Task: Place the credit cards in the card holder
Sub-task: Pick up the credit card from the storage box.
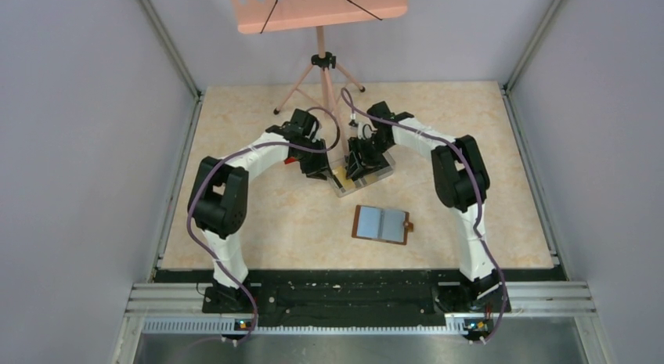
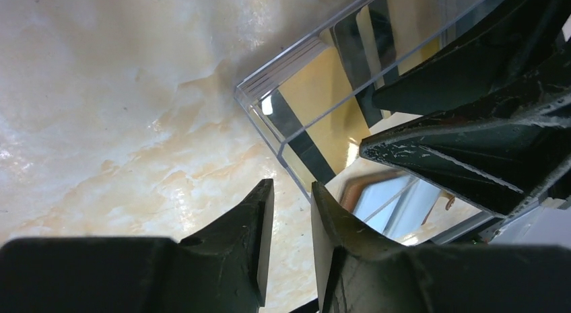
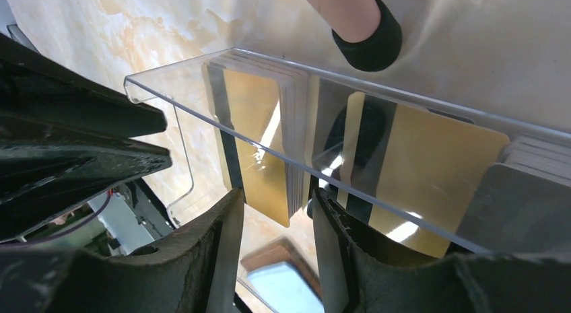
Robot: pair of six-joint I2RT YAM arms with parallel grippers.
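Your top view bright and sharp; wrist views with glare on the clear box point(image 3: 195, 134), jaws blurred.

The credit cards point(image 3: 259, 118) are gold with black stripes; the card holder point(image 1: 381, 223) is brown-edged, seemingly blue-grey inside.

Robotics lab cell: grey panel walls point(image 1: 78, 145), aluminium rail point(image 1: 548, 293) carrying twin arms point(image 1: 223, 196), tripod point(image 1: 321, 74) on tabletop point(image 1: 258, 223)

Left gripper point(image 1: 324, 173) and right gripper point(image 1: 357, 169) crowd the clear box point(image 1: 377, 176); tripod point(image 1: 322, 63) behind; open table point(image 1: 258, 215) around card holder point(image 1: 381, 223).
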